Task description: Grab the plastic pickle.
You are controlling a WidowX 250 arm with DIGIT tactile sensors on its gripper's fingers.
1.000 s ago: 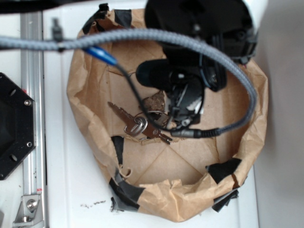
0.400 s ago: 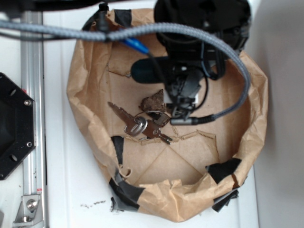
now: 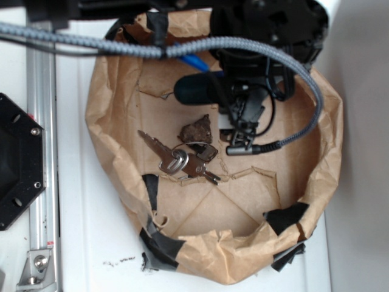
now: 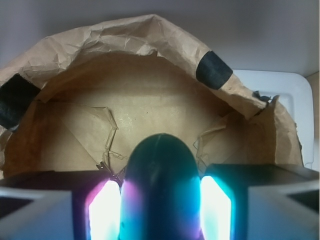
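The plastic pickle [image 3: 196, 89], smooth and dark green, sticks out to the left from under my gripper [image 3: 227, 92] at the back of the paper-lined basket [image 3: 100, 121]. In the wrist view the pickle [image 4: 160, 170] fills the gap between my gripper's [image 4: 160, 202] two glowing pads [image 4: 105, 210], and both pads press on its sides. The gripper is shut on the pickle. Its far end points at the basket's paper wall. The arm body hides the fingers in the exterior view.
A lumpy brown chunk [image 3: 196, 129] and a bunch of silver keys [image 3: 179, 159] lie on the basket floor in front of the pickle. A grey braided cable [image 3: 243, 45] arcs over the basket. A metal rail [image 3: 39, 152] and a black plate [image 3: 15, 164] stand at the left.
The arm has shifted toward the back of the basket with the pickle moving along with it. The brown chunk is now fully uncovered. Keys and chunk have not moved.
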